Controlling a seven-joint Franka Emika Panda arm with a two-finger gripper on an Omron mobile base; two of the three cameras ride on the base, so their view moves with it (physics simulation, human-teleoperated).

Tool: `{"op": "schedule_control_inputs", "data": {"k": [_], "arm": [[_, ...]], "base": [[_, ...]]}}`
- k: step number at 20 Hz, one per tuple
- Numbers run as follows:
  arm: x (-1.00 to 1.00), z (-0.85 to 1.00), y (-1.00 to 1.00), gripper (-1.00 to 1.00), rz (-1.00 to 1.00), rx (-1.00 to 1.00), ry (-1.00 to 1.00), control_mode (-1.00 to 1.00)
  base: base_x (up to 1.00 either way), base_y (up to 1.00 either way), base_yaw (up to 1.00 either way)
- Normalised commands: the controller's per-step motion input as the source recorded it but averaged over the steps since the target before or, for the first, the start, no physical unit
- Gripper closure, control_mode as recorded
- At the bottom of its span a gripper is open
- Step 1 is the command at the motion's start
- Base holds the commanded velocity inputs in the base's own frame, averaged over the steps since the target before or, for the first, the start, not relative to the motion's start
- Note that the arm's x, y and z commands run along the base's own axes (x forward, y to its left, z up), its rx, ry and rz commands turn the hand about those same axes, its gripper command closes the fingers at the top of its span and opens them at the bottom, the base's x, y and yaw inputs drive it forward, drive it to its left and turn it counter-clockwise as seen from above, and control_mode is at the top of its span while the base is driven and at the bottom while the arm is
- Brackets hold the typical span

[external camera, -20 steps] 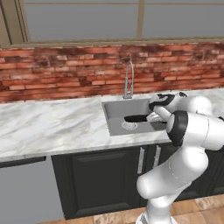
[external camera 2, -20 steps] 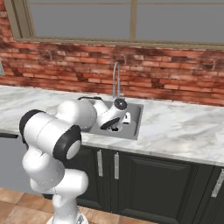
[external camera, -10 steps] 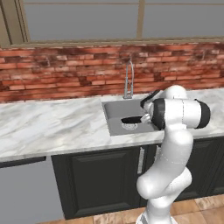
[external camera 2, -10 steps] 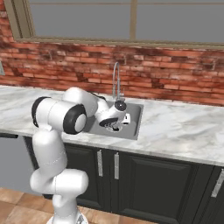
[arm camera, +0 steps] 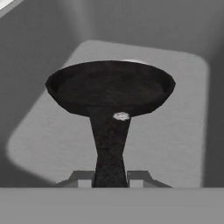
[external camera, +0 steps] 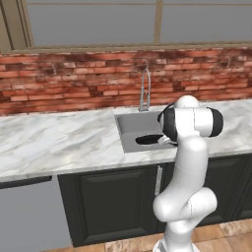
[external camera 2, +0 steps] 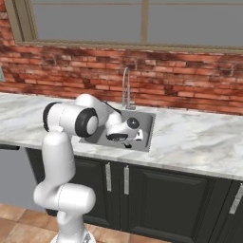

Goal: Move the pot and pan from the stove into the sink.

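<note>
You're in a home kitchen, white marble counter [external camera: 59, 142], steel sink [external camera: 130, 125] with arched faucet [external camera: 144, 88], red brick backsplash [external camera: 74, 83], dark cabinets [external camera: 113, 202], window [external camera 2: 142, 19] above.

White arm [external camera: 189, 162] bent low, forearm reaching forward, fingers [arm camera: 83, 177] nearly closed

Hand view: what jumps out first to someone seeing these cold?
The black pan sits dead centre, held by its handle between the two fingers and hanging over the grey floor of the sink. In the base views, the white arm folds down over the counter into that basin, below the arched faucet and the red brick wall.
</note>
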Motion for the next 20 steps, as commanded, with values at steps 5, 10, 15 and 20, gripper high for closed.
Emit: {"op": "schedule_control_inputs", "data": {"k": [5, 10, 15, 20], "arm": [[0.34, -0.23, 0.0, 1.0, 0.0, 0.0, -0.08, -1.0], [0.18, -0.11, 0.0, -1.0, 0.0, 0.0, -0.03, -1.0], [0.0, 0.51, 0.0, -1.0, 0.0, 0.0, 0.04, -1.0], [0.0, 1.0, 0.0, -1.0, 0.0, 0.0, 0.08, -1.0]], "base": [[0.0, 0.0, 0.0], [0.0, 0.0, 0.0], [0.0, 0.0, 0.0], [0.0, 0.0, 0.0]]}}
